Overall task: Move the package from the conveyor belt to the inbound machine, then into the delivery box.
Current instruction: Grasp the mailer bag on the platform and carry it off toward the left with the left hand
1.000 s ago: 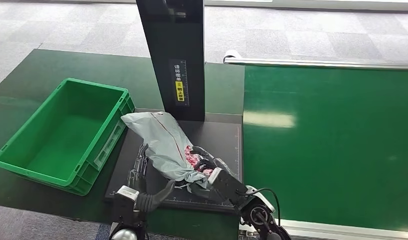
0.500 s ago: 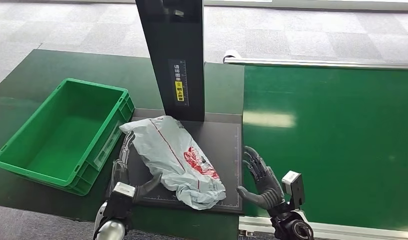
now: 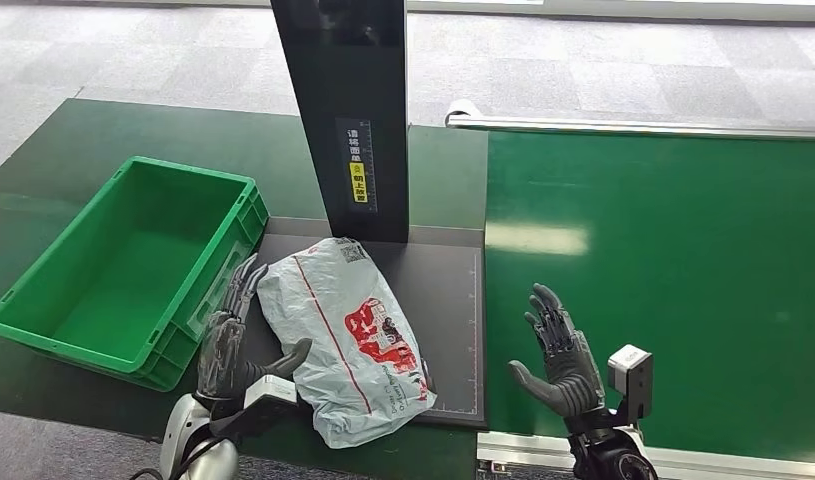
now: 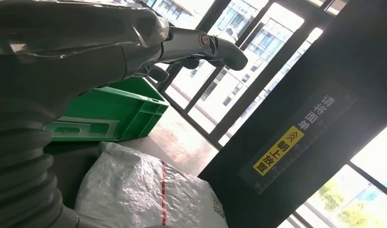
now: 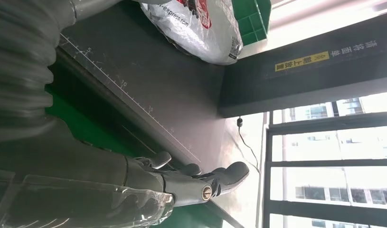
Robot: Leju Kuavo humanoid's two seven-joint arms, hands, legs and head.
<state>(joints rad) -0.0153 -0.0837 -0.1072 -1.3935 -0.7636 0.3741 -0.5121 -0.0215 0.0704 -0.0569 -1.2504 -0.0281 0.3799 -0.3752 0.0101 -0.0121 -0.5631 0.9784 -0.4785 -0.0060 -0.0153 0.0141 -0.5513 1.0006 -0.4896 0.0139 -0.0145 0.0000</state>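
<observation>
The package [image 3: 345, 335] is laid label-up on the inbound machine [image 3: 445, 270] platform, overhanging its front edge, presumably for scanning, while the left hand [image 3: 231, 335] is spread beside it, just short of the delivery box [image 3: 43, 325], and the right hand [image 3: 556, 352] is held apart and empty over the conveyor belt [image 3: 673, 260].

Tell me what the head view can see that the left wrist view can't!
The head view has the green conveyor belt and the right hand, open above it. The left wrist view has windows with buildings outside. Both show the package on the dark scanner plate, the green box, the black post with its yellow label, and the left hand.
</observation>
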